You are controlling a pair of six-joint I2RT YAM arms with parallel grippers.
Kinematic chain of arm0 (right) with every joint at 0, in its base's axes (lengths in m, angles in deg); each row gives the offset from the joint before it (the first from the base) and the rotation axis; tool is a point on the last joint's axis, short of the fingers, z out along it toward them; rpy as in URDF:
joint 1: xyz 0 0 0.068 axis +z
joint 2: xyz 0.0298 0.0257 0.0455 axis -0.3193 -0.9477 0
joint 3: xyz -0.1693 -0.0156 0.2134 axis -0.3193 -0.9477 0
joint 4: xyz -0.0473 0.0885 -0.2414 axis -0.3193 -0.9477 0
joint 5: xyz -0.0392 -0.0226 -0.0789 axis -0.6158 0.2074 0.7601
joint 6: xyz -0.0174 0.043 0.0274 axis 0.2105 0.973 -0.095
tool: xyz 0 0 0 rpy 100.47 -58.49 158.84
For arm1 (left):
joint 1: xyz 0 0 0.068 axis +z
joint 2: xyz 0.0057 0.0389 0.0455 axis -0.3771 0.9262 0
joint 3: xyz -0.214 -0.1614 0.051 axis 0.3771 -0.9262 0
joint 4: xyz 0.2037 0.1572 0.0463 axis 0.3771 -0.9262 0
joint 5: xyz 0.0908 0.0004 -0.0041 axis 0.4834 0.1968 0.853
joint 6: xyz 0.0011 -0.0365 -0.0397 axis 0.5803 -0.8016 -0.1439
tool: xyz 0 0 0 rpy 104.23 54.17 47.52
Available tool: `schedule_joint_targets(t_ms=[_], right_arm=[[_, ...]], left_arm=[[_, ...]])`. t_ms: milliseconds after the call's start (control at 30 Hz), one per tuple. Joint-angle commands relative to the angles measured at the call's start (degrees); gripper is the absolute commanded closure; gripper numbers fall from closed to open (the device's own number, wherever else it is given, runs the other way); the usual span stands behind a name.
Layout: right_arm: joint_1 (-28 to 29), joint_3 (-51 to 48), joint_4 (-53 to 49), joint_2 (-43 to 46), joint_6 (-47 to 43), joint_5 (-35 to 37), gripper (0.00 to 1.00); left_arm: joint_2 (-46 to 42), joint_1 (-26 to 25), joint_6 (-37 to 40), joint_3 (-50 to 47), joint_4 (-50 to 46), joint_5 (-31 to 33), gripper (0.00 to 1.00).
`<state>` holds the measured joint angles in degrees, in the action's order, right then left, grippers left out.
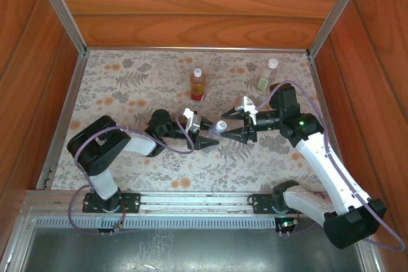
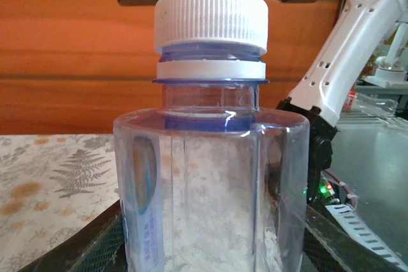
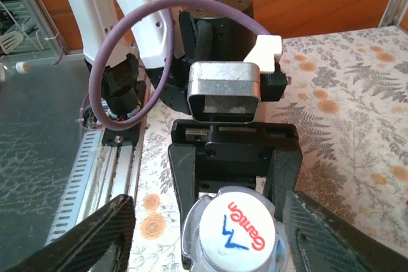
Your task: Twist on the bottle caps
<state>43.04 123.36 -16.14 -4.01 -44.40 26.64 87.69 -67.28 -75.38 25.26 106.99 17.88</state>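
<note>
Bluish clear plastic, the bottle [image 2: 210, 183] is upright near the middle of the table [image 1: 127, 157]. The left gripper [image 1: 208, 133] is clamped on its body, apparently so it cannot spin while the cap is turned. Its white cap [image 3: 237, 237] sits on the neck, probably not fully down, since a band of neck shows beneath it. The right gripper [image 3: 210, 224] straddles that cap with jaws open, one finger well clear and the other just beside the rim. The amber bottle [image 1: 198, 85] and green-labelled bottle [image 1: 267, 76] stand near the far edge, both capped.
</note>
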Motion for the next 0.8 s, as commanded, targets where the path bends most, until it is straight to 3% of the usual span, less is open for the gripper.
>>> schedule_joint_targets(t_ms=[0, 267, 533, 767], right_arm=[[0.87, 1.34, -1.82, -1.01, -1.86, -1.91, 0.41], [2.12, 1.78, -0.83, -2.27, -1.03, -1.13, 0.6], [2.56, 2.05, -1.4, -2.23, -1.0, 0.74, 0.62], [2.99, 1.71, 2.07, -1.6, 6.12, 5.54, 0.72]], left_arm=[[-1.52, -0.14, -0.27, 1.06, -0.88, -3.3, 0.44], [-2.33, -0.47, -0.48, 1.06, -1.46, -2.48, 0.44], [-4.07, -0.41, -1.06, 0.72, -1.58, 0.06, 0.44], [-5.63, -0.43, 0.04, -0.76, -1.65, 9.74, 0.44]])
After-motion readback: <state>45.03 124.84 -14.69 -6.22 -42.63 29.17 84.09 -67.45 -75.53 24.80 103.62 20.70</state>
